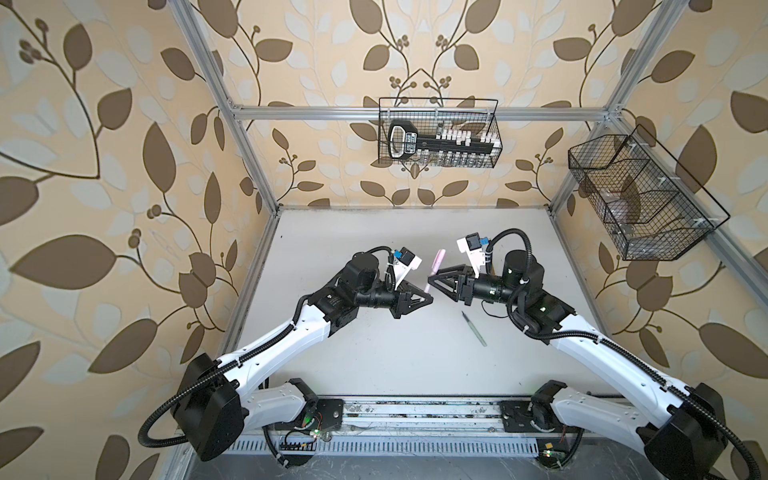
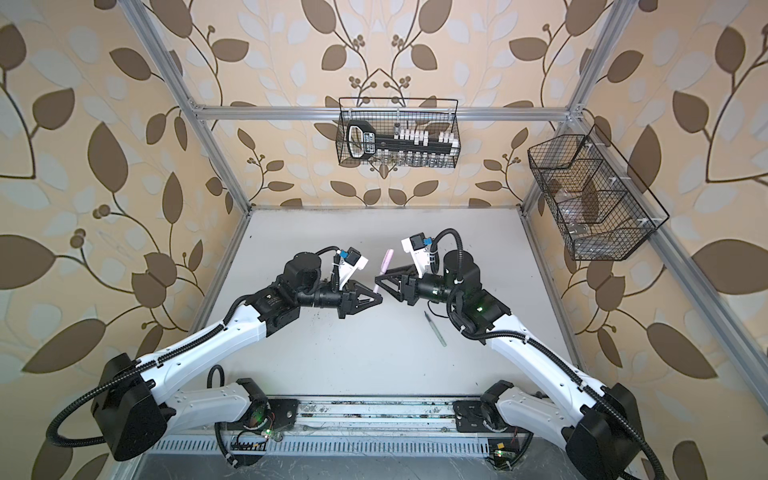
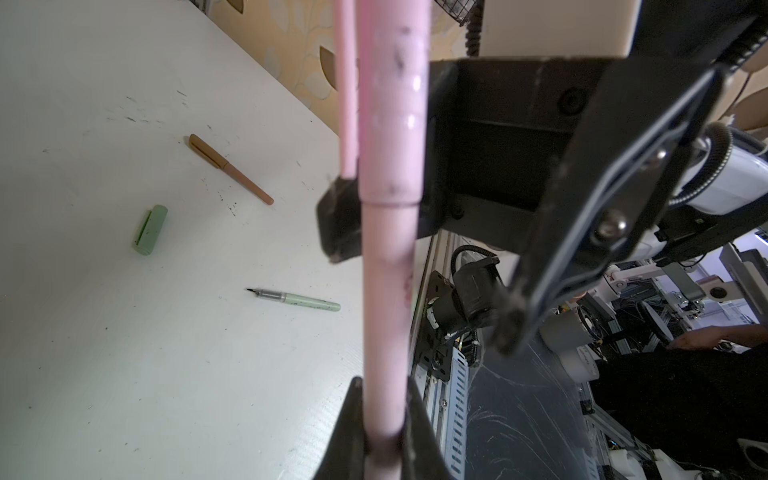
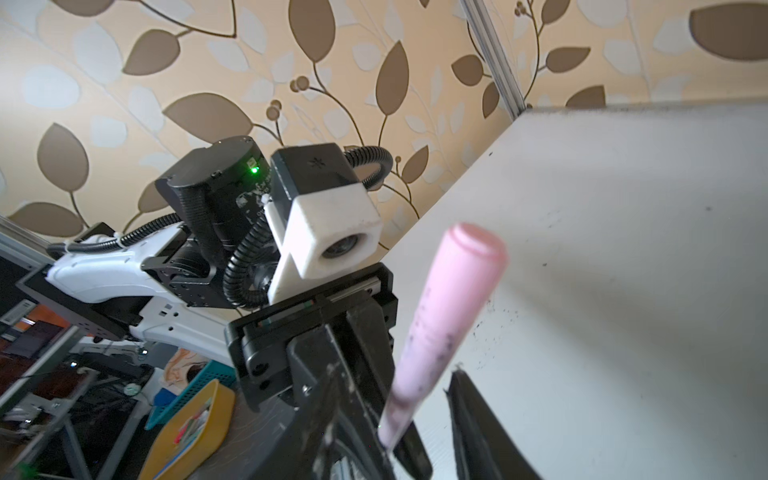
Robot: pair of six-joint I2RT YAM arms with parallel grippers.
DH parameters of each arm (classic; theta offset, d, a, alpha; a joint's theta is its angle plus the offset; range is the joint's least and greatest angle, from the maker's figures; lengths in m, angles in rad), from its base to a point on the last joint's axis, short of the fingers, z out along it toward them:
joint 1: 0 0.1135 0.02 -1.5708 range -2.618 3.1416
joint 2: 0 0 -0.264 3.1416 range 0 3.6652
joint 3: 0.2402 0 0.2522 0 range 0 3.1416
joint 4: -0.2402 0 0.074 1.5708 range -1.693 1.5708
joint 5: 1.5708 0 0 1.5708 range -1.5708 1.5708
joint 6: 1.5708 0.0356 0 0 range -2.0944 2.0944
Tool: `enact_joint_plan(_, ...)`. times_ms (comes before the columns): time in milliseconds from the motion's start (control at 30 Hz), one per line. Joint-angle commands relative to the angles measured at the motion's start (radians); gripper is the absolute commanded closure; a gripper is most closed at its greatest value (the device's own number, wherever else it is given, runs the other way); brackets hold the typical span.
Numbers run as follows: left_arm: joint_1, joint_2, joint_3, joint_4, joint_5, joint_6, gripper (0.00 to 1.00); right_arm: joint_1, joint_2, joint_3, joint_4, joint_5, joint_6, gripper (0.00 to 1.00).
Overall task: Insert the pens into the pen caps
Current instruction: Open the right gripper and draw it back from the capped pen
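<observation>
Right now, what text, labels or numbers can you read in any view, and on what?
Nothing legible.
Label on the black tool in the wire basket: too blurred.
Sticker on the left arm's joint: too small.
On the pink pen: smudges only, no print visible.

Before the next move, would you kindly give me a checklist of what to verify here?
1. The left end effector is shut on the pink pen: ok.
2. The pink cap sits fully on it: ok.
3. The right end effector is open: ok.
4. The brown pen is capped: ok.
5. The green pen is capped: not ok; the green cap lies apart on the table.
</observation>
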Motion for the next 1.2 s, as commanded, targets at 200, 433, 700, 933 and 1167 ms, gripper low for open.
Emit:
enact_joint_plan(200,0.006,-0.019,0.014,-0.048,0.002,0.056,1.0,-0.126,-0.034,0.065,-0.073,-0.035,-0.034,0.4)
enact_joint_plan(433,0.006,-0.039,0.001,-0.04,-0.004,0.053,1.0,-0.125,0.059,0.139,-0.076,-0.058,-0.031,0.41)
enact_joint_plan(700,0.005,-0.045,-0.01,-0.037,-0.015,0.056,1.0,-0.119,0.113,0.16,-0.046,-0.071,-0.009,0.47)
enact_joint_plan(933,0.005,-0.028,-0.01,-0.06,-0.055,0.079,1.0,-0.11,0.134,0.182,-0.049,-0.082,-0.007,0.53)
enact_joint_plan(1167,0.006,-0.036,-0.004,-0.101,-0.1,0.116,1.0,-0.098,0.172,0.189,-0.047,-0.082,-0.002,0.58)
